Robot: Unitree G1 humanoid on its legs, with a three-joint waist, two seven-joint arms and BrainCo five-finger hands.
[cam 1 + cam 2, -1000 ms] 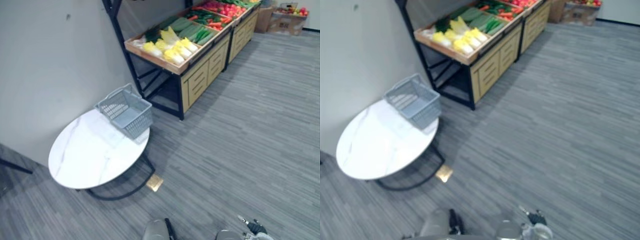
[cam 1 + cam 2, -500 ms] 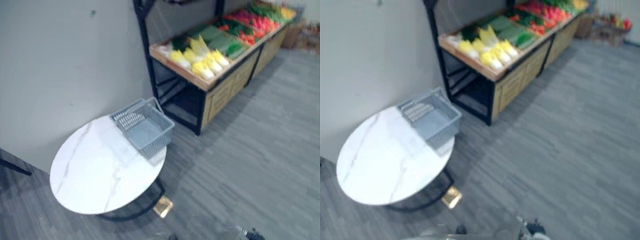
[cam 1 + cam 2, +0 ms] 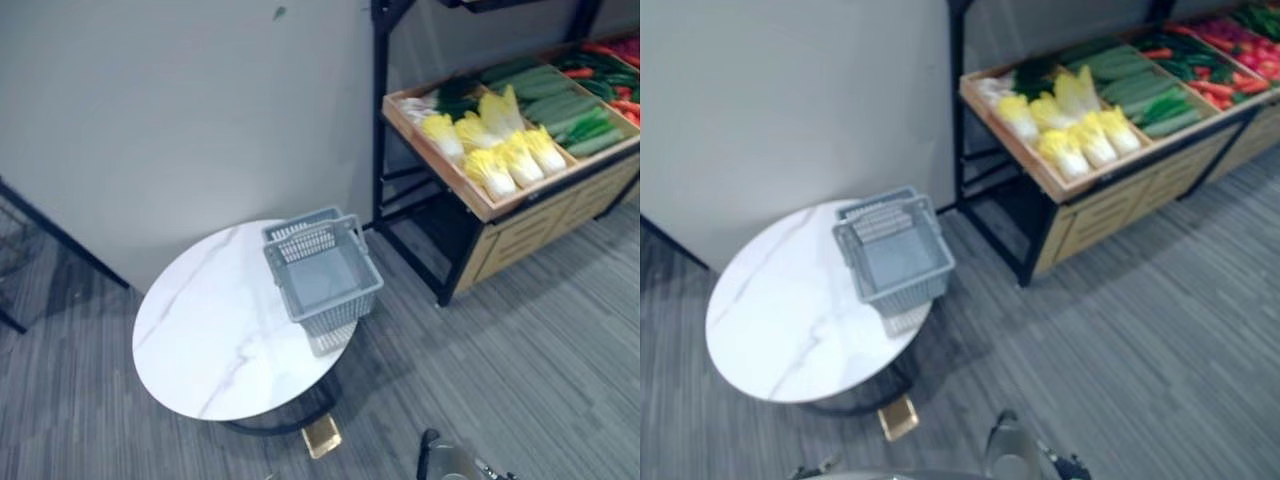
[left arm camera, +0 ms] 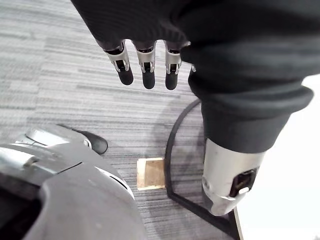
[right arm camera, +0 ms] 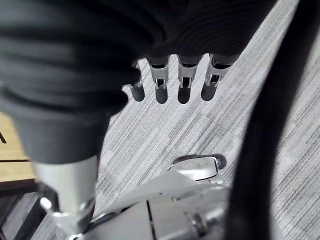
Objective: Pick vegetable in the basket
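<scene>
A grey plastic basket (image 3: 322, 272) stands empty on the far right part of a round white marble table (image 3: 215, 335). Beyond it to the right, a wooden produce stand (image 3: 500, 205) holds yellow-white cabbages (image 3: 500, 155), green vegetables (image 3: 570, 115) and red ones (image 3: 1230, 60). My left hand (image 4: 145, 65) hangs over the grey floor with straight fingers and holds nothing. My right hand (image 5: 172, 82) also hangs over the floor, fingers straight and empty.
A grey wall (image 3: 180, 110) runs behind the table. A black metal post (image 3: 380, 110) stands at the stand's near corner. A small wooden block (image 3: 322, 437) lies on the floor by the table's black base. Striped grey carpet (image 3: 540, 370) spreads to the right.
The camera has swung: table and basket now sit more central, and the produce stand has slid to the right of the picture. Nothing on the table has moved.
</scene>
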